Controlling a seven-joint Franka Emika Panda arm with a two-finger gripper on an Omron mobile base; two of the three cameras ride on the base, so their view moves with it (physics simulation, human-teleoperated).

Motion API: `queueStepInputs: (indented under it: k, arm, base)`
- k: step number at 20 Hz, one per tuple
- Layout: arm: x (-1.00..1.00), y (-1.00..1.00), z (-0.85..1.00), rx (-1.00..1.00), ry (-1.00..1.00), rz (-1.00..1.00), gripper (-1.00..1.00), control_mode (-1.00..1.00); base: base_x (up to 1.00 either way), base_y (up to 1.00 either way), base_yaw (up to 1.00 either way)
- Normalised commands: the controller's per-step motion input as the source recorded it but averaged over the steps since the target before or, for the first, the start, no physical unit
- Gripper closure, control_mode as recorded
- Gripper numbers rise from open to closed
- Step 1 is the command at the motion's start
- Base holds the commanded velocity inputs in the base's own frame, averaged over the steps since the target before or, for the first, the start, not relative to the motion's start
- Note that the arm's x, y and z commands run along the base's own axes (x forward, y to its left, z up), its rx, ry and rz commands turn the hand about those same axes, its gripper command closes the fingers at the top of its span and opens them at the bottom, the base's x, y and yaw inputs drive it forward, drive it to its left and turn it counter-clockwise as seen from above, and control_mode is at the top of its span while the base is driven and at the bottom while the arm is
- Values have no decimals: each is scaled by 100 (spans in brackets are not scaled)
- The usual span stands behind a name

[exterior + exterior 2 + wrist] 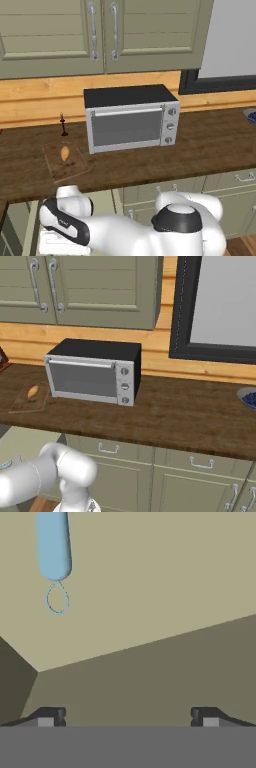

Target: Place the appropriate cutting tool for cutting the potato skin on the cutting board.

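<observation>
In the hand view, the light-blue cutting tool (54,547) lies on a flat olive surface at the upper left. Its slim handle ends in a thin wire loop that points toward me. My gripper (127,717) is open, its two dark fingertips (49,717) wide apart, with nothing between them. It sits well short of the tool and off to its right. The brown cutting board (70,165) lies on the wooden counter left of the toaster oven, with the small tan-orange potato (65,152) on it. Board (25,401) and potato (33,391) also appear at the left of the right base view.
A silver and black toaster oven (131,120) stands mid-counter beside the board. A small dark upright item (63,125) stands behind the board. A pale grey bowl of blue berries (248,398) sits at the counter's far right. My arm bends low, below the counter's front edge at the left (65,222).
</observation>
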Motion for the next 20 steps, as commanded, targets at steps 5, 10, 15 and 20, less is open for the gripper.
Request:
queueStepInputs:
  k: [5, 10, 15, 20]
  arm:
    - [47, 11, 0, -5, -15, -15, -100, -100]
    - [30, -1, 0, 0, -14, -3, -100, -100]
    - [-3, -7, -19, 0, -29, -2, -100, -100]
    - [-22, -25, -25, 0, -31, -2, -100, -100]
  base:
    - [0, 0, 0]
    - [0, 0, 0]
    - [0, 0, 0]
    - [0, 0, 0]
